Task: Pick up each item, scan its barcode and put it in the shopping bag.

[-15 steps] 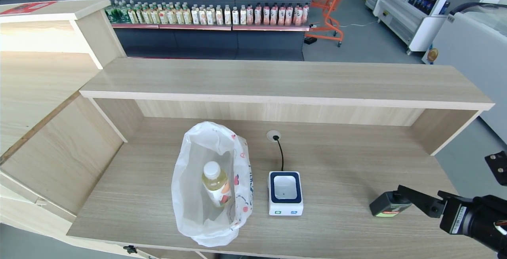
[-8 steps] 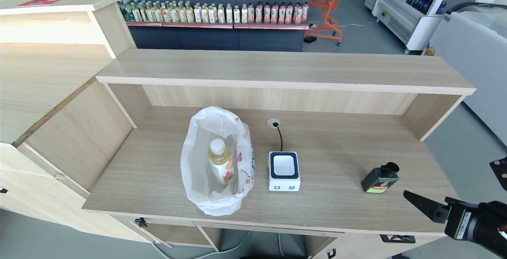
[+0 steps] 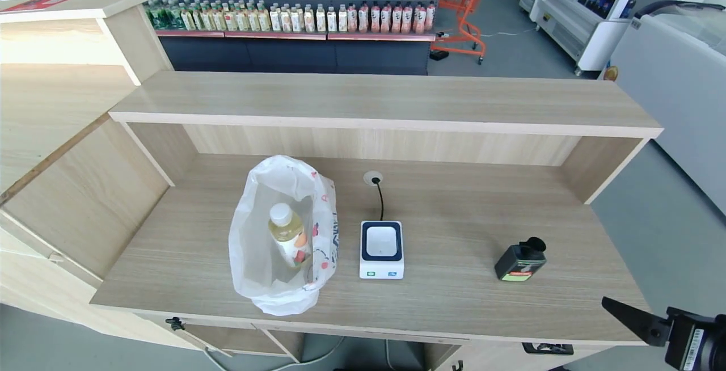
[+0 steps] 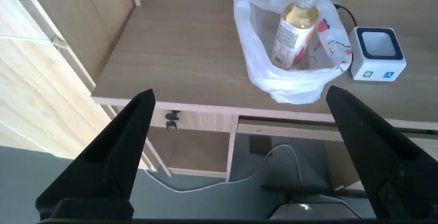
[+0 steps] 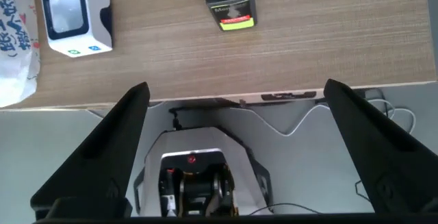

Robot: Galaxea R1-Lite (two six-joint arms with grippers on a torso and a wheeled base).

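A white plastic shopping bag (image 3: 255, 257) stands open on the wooden counter (image 3: 454, 303), left of centre, with a yellow drink bottle (image 3: 286, 240) upright inside. A white and blue barcode scanner (image 3: 382, 249) sits just right of the bag. Further right stands a black bottle (image 3: 520, 260) with a green and red label. One finger (image 3: 629, 317) of my right gripper (image 5: 236, 148) shows off the counter's front right corner, apart from the black bottle (image 5: 231, 1). That gripper is open and holds nothing. My left gripper (image 4: 239, 155) hangs open before the counter's front edge, near the bag (image 4: 287, 80).
A raised shelf (image 3: 385, 104) runs along the counter's back, with side walls at both ends. The scanner's black cable (image 3: 380, 201) leads to a hole in the counter. Beyond are store shelves with drinks, an orange cart (image 3: 465, 13) and fridges.
The head camera has shifted, taking in more of the counter. My right gripper, close against the black bottle a second ago, has drawn back past the counter's front edge. The bottle stays on the counter.
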